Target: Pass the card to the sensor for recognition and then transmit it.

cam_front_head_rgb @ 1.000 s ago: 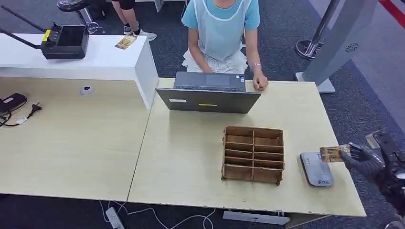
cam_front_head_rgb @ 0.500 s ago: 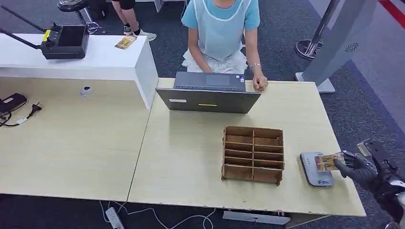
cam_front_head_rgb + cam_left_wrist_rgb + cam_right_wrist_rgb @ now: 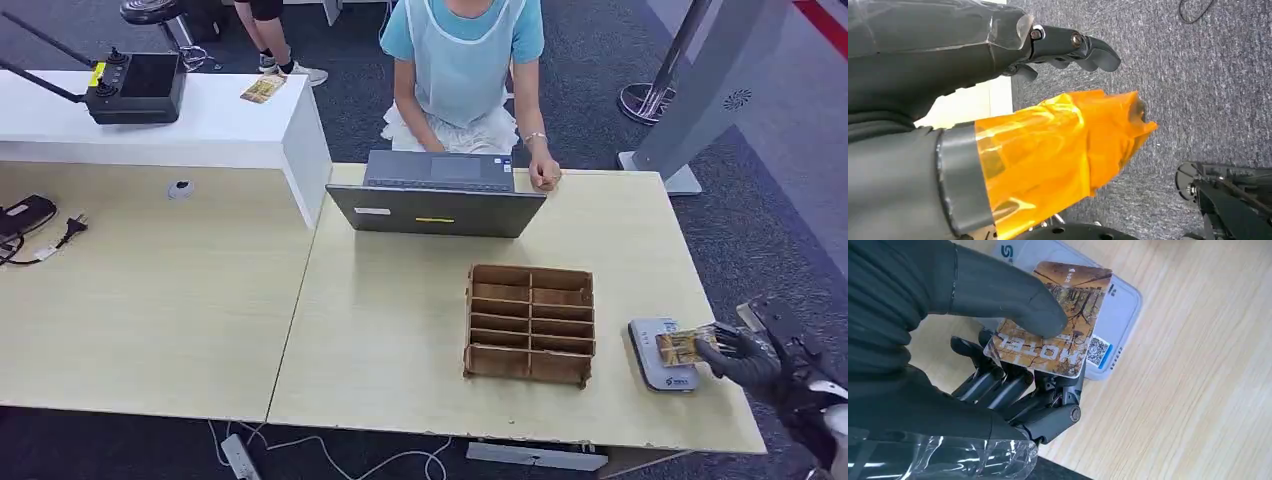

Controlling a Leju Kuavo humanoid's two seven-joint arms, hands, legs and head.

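Bench: a pale wood-grain bench (image 3: 400,320) carries everything below; the landmark on it is a brown wooden slotted organiser box (image 3: 530,323), which stands near the bench's middle.
Person: a person in a light blue top (image 3: 462,60) sits at the far side of the bench, beyond the organiser box, one hand resting on the bench edge.
Laptop: an open dark grey laptop (image 3: 437,195) stands between the organiser box and the person.
Sensor: a flat pale grey card reader with rounded corners (image 3: 660,356) lies just to the right of the organiser box.
Right hand: the robot's dark right hand (image 3: 740,357) reaches in from the right of the organiser box, thumb pressed on top of the card and fingers (image 3: 1013,390) beneath, pinching it.
Left hand: the left hand (image 3: 1013,125), thumb wrapped in orange film, hangs over grey carpet with dark fingers slightly curled and nothing in them.
Card: a brown and gold patterned hotel key card (image 3: 682,345) (image 3: 1058,320) is held over the reader's right part; whether it touches cannot be told.
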